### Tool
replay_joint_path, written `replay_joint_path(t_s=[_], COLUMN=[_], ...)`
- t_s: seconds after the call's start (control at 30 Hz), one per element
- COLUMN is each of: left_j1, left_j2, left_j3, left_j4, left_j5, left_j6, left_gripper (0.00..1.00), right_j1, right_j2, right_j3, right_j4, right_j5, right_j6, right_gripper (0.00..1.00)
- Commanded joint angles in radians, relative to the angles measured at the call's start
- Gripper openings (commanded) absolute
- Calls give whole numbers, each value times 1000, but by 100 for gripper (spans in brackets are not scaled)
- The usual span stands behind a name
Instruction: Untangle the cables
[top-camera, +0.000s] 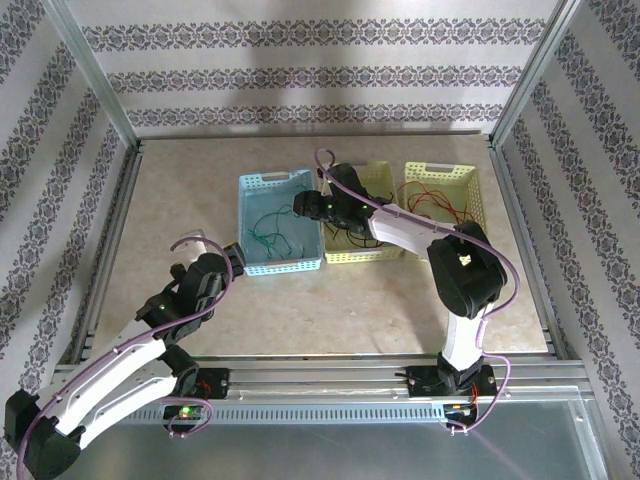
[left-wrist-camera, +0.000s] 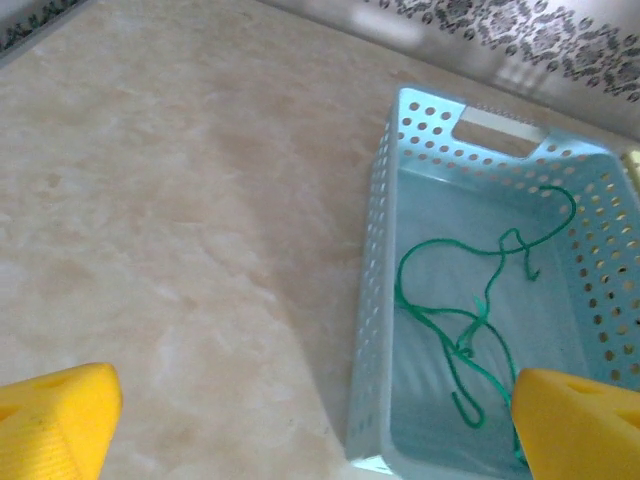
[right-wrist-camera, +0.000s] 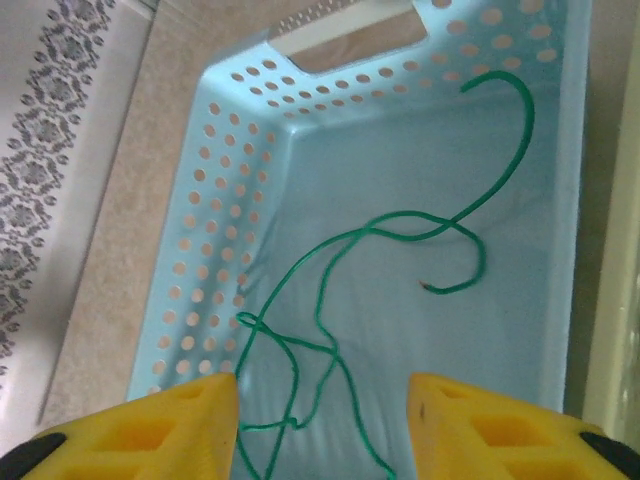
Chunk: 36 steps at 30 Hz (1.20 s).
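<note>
The step in hand was judged to be the laying down of the green cable (right-wrist-camera: 400, 218) in the blue basket (top-camera: 290, 266), with the sorting close to done. The right gripper (top-camera: 303, 205) was held over that basket, its jaws parted with a plain gap between them, and nothing was seen to be pinched. Loops of the green cable lay on the basket floor just beneath the gap. To do this well, the jaws would best be spread fully before any lift. The wrist would best be raised straight up, so that no loop was hooked by a fingertip and dragged back over the rim. The cable's free end curled up towards the far wall, and a sideways sweep there was judged risky. The left gripper (left-wrist-camera: 315, 390) was spread wide and empty, above the table (top-camera: 400, 300) beside the basket's near left corner, and was best kept clear of the wall.

Three perforated baskets were set side by side towards the far edge of the table, touching or nearly so. The blue basket on the left held the green cable alone, in loose open loops. The pale green basket (top-camera: 360, 255) in the middle held the black cable (top-camera: 350, 238), partly hidden by the right arm. The yellow basket (top-camera: 440, 165) on the right held the red cable (top-camera: 435, 200). No cable was seen to cross from one basket into another.
</note>
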Motion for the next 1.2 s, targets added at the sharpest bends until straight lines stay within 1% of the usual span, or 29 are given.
replay_joint_path(t_s=[0.0,0.07,0.13,0.2,0.27,0.33,0.37,0.4,0.43,0.47,0.53,0.6,0.7,0.77,0.8,0.87,0.93,1.0,1.03,1.1,1.13,1.17], left_j1=[5,5,6,7,10,16,20,29,37,49,76,122,210,252,257,260,262,266,269,280,286,289], left_j2=[-8,4,26,64,103,138,150,159,164,168,181,205,231,239,243,248,263,302,324,387,411,429], left_j3=[18,18,22,36,56,69,71,67,59,51,45,50,40,43,30,0,-34,-106,-130,-167,-154,-118], left_j4=[-67,-51,-35,-34,-54,-67,-63,-41,-14,14,25,-22,-44,-36,14,151,302,501,554,594,581,499], left_j5=[-55,-70,-90,-128,-188,-254,-278,-285,-276,-265,-271,-306,-298,-291,-307,-324,-333,-344,-348,-343,-339,-304], left_j6=[-3,20,56,89,101,107,114,137,169,205,229,187,155,151,190,296,408,522,534,483,487,439], left_gripper=[99,99,99,99,99,99,99,99,99,99,99,99,99,99,99,99,99,99,99,99,99,99], right_j1=[-22,-33,-49,-74,-102,-128,-133,-136,-137,-142,-149,-157,-160,-164,-168,-189,-223,-258,-268,-298,-319,-347], right_j2=[-126,-220,-344,-502,-670,-852,-949,-1046,-1126,-1213,-1353,-1470,-1577,-1594,-1581,-1513,-1420,-1317,-1274,-1167,-1127,-1088], right_j3=[-44,-109,-194,-315,-438,-571,-648,-725,-782,-838,-942,-1030,-1103,-1142,-1161,-1189,-1188,-1187,-1173,-1155,-1149,-1139], right_j4=[23,15,4,-20,-37,-27,4,33,48,61,66,27,-4,47,87,153,169,225,231,312,340,366], right_j5=[7,40,105,230,380,544,622,696,770,841,933,1014,1058,1038,1038,1065,1092,1080,1065,1033,1004,957], right_j6=[-24,-44,-70,-99,-141,-227,-304,-383,-446,-519,-656,-738,-740,-751,-762,-751,-680,-632,-629,-639,-642,-645], right_gripper=[51,52,53,55,59,69,74,77,83,97,98,98,98,98,98,98,98,98,98,98,98,98])
